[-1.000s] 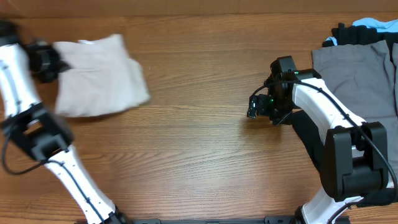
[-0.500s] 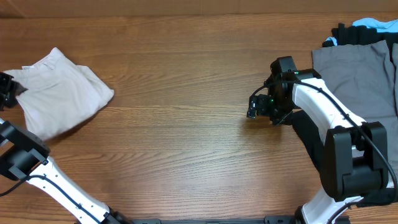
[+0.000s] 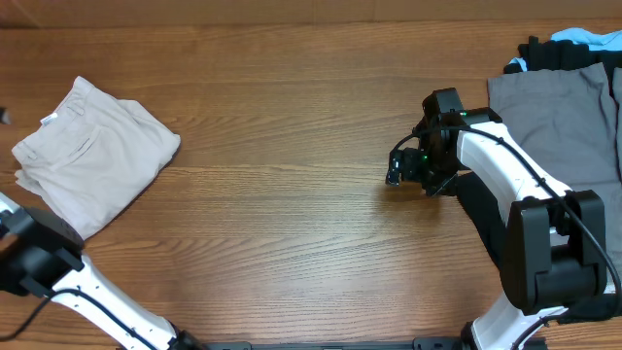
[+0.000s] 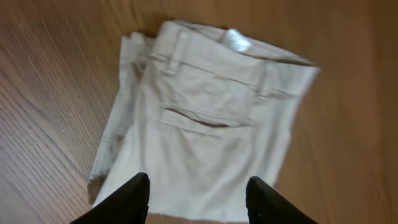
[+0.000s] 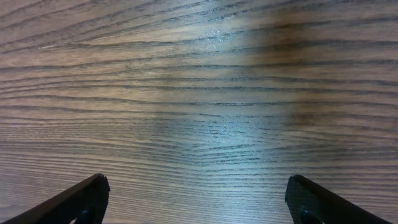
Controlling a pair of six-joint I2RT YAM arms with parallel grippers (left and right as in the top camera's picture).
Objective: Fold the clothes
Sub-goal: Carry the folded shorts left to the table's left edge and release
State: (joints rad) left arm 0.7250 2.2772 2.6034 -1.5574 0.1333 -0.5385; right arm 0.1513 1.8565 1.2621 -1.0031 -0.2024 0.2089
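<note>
The beige shorts (image 3: 92,156) lie at the far left of the wooden surface (image 3: 292,117), gathered into a compact, roughly square bundle. The waistband (image 4: 211,56) is at one end and the small white tag (image 3: 49,119) shows near the middle of it. Treat them as light, limp cotton: they will sag and unfold if you lift them by a single layer, and they should slide easily over the smooth wood. The waistband looks like the stiffest part, with its doubled cloth and belt loops, so pinch there, or take the stacked layers along the side edge (image 4: 118,124) so the whole bundle moves together. Avoid the thin panel around the welt pocket (image 4: 205,118), which would probably just pucker. Your left claw (image 4: 197,179) hangs above the lower part of the shorts with its fingers spread and nothing between them. Your right claw (image 5: 196,179) is also spread wide over bare wood, well apart from the shorts and near the grey garment (image 3: 559,107), which you should leave alone.
</note>
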